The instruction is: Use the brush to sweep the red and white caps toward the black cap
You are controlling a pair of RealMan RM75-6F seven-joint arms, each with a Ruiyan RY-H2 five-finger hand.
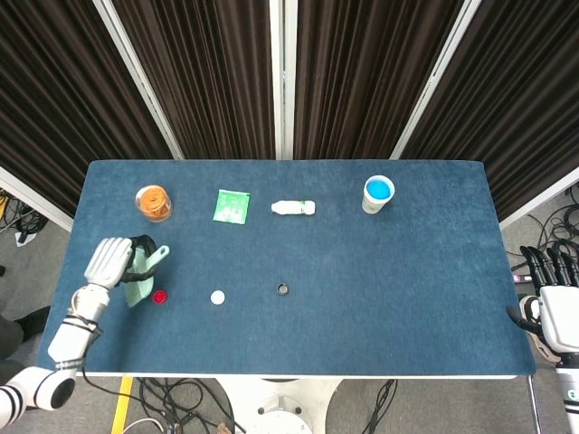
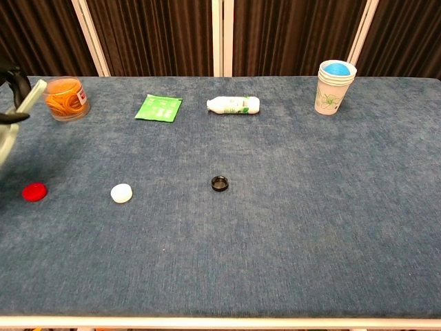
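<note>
Left hand: the left hand [image 1: 110, 262] grips the brush [image 1: 142, 274] by its handle, at the tabletop's [image 1: 407, 298] left edge; the bristle end points down toward the caps.
Red cap: the red cap [image 1: 160, 296] lies just right of and below the brush head, apparently not touching it, though the chest view cuts off most of the brush.
White cap: the white cap [image 1: 217, 297] sits further right on the same line.
Black cap: the black cap [image 1: 282, 289] sits further right again, so all three run in a row away from the left hand.
Sweep direction: rightward, red cap first.
Right hand: the right hand [image 1: 554, 303] is off the far right edge, empty, fingers loosely extended, much farther from the caps.
Bystanders: the orange tub [image 1: 154, 202], green packet [image 1: 232, 205], bottle [image 1: 293, 207] and cup [image 1: 378, 193] lie beyond the row, clear of the path.
</note>
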